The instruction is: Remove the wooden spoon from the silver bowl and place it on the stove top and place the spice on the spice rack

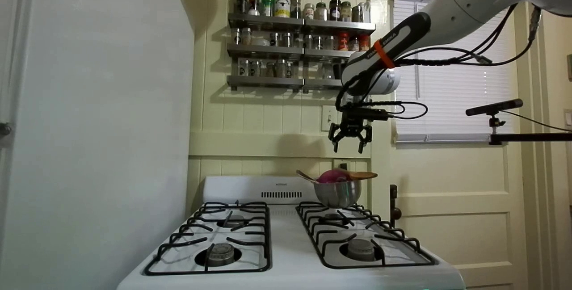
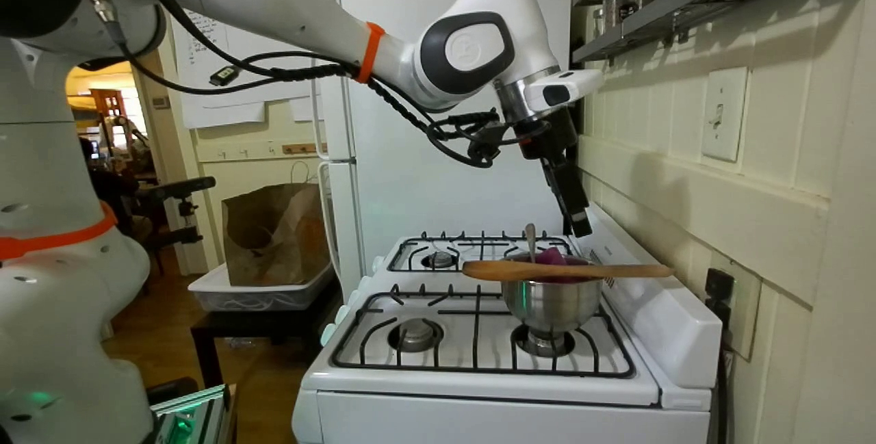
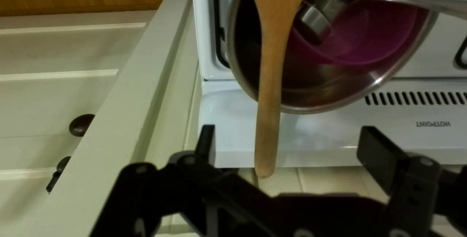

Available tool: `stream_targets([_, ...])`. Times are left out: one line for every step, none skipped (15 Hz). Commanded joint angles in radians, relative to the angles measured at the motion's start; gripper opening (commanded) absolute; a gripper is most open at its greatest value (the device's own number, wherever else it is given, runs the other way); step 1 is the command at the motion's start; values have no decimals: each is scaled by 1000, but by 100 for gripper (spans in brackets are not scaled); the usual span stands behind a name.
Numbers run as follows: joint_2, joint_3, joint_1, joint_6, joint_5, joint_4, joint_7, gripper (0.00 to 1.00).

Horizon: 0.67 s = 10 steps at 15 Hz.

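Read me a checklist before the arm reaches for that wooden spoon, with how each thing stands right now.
1. Hand open: ok, its fingers stand apart.
2. Handle of the wooden spoon exposed: ok, it juts past the rim of the silver bowl.
3. Handle centred between the fingers: not ok, it appears nearer one finger in the wrist view.
4. Hand down at the spoon: not ok, it hangs above in both exterior views.
5. Silver bowl upright on the stove top: ok.
6. Spoon clear of the savory jar: cannot tell whether they touch.
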Motion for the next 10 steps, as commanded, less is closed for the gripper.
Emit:
stream_targets([55,-22,20,2,22,33,-9,100])
stream_targets([64,-24,21,-3,26,38,-10,100])
stream_targets([74,-26,23,-3,31,41,-11,100])
stream_targets([82,-27,25,-3,38,45,-12,100])
stream_targets([90,-28,26,-3,46,49,-11,92])
stream_targets([96,-29,28,-6,53,52,-14,94])
stream_targets([103,-30,31,-7,55,55,-10,89])
stream_targets([109,-31,33,-8,58,59,-10,77])
stream_targets([114,-32,35,-9,59,63,-9,75])
stream_targets([119,-34,38,-9,54,66,-4,72])
